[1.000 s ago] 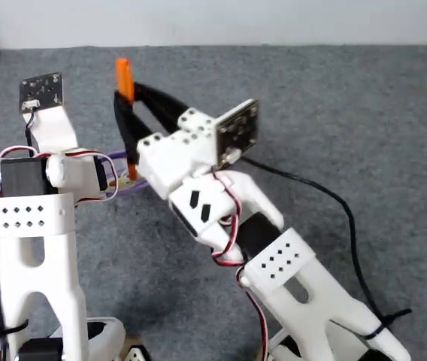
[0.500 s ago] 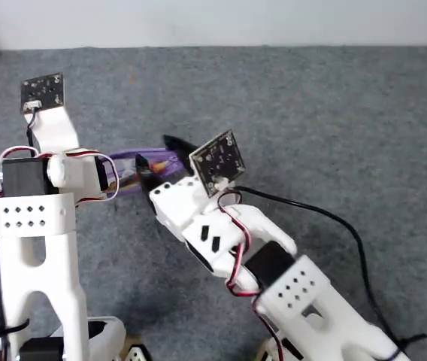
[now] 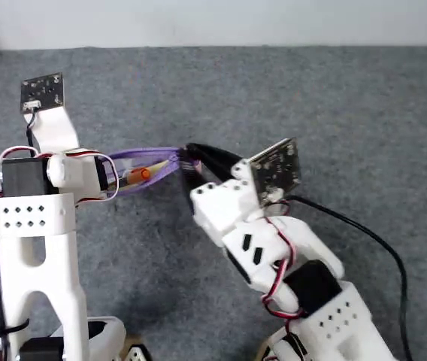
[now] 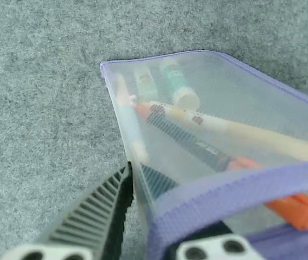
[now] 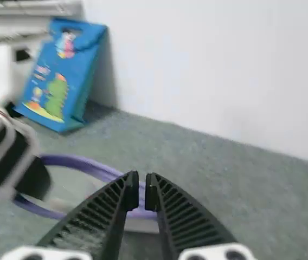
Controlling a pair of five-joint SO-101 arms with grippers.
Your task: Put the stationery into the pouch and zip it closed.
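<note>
Stationery [image 4: 194,122] is lying inside the pouch [image 3: 152,156], several pens showing through its clear wall. An orange pen [image 3: 140,175] is resting just inside the mouth, and its tip may be poking past the purple rim. The pouch is held above the grey desk [image 3: 334,113] between the two arms, with its mouth gaping.

The left hand [image 4: 151,214] is clenching one end of the pouch, the wall pinched between its jaws. The right hand [image 3: 189,159] is sitting at the opposite end, touching the rim. Its jaws are drawn almost tip to tip, and whether they are pinching the zip pull cannot be told.

Loading appears to be ending and zipping beginning. The next move is probably calling for the right hand to get a firm hold of the pull and draw it along the rim toward the left hand while that hand is bracing the pouch. The orange pen may be needing a nudge deeper first, or the zip could snag on it.

A second ago the right hand was raised above the pouch, carrying the orange pen. Half a second ago it was dipping down at the mouth. Now the pen is sitting in the pouch and the hand is shifted to the far end.
</note>
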